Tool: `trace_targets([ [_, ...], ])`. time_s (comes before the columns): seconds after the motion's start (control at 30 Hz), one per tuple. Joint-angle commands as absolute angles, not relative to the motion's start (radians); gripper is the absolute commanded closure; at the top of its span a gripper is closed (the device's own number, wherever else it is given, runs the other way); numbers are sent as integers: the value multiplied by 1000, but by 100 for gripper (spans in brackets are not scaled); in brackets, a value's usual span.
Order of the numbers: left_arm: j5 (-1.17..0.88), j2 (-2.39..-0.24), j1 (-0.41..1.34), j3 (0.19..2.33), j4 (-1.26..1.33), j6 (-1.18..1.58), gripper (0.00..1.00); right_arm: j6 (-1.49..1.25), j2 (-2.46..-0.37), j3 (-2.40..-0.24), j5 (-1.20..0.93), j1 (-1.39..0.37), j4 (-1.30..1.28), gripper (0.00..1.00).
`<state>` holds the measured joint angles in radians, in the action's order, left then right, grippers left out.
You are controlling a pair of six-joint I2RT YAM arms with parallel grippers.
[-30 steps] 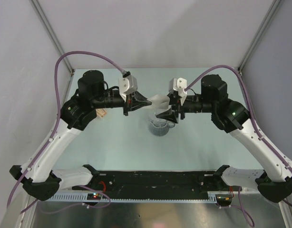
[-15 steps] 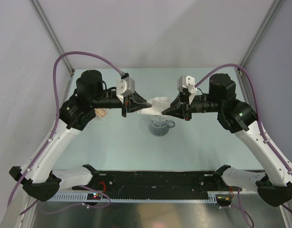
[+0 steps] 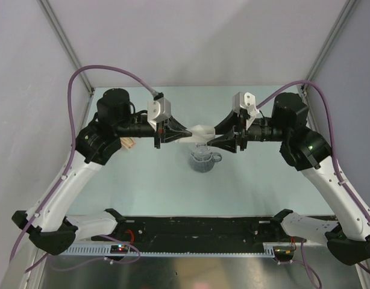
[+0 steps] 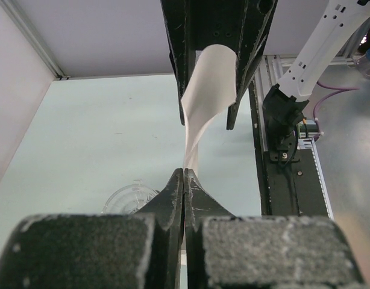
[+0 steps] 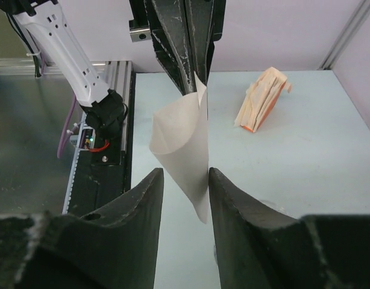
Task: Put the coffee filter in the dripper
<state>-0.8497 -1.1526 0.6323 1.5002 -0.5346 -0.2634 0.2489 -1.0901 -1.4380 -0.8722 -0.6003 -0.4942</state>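
Note:
The coffee filter (image 3: 201, 130) is a white paper cone held in the air between my two grippers, above the dripper (image 3: 203, 160), a grey ribbed cup on the table. My left gripper (image 3: 186, 133) is shut on one edge of the filter (image 4: 206, 84); its jaws (image 4: 184, 176) are pressed together on the paper. My right gripper (image 3: 219, 138) is open, with its fingers on either side of the filter's pointed end (image 5: 185, 144), the right finger close against the paper. The dripper also shows in the left wrist view (image 4: 128, 197), below the left jaws.
A tan flat stack (image 3: 129, 143) lies on the table behind the left arm, also seen in the right wrist view (image 5: 263, 99). Metal frame posts stand at the back corners. The arm bases and a black rail (image 3: 197, 232) run along the near edge.
My right gripper has drawn back slightly to the right, its jaws now less open. The filter stays in my left gripper and has spread into a cone.

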Motion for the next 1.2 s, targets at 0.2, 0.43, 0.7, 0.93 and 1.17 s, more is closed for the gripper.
trace_targets([
  [0.2, -873, -1158, 629, 1512, -518, -296, 100, 208, -1086, -1509, -909, -586, -433, 99],
  [0.43, -887, -1161, 629, 1510, -518, -301, 100, 179, -1108, -1551, -903, -584, -430, 64],
  [0.7, -892, -1176, 627, 1526, -518, -291, 100, 194, -1120, -1567, -935, -573, -426, 98],
  [0.93, -957, -1211, 603, 1582, -518, -195, 100, 138, -1123, -1566, -946, -535, -465, 41],
  [1.17, -1024, -1237, 595, 1616, -518, -122, 100, 157, -1118, -1490, -992, -506, -567, 44],
])
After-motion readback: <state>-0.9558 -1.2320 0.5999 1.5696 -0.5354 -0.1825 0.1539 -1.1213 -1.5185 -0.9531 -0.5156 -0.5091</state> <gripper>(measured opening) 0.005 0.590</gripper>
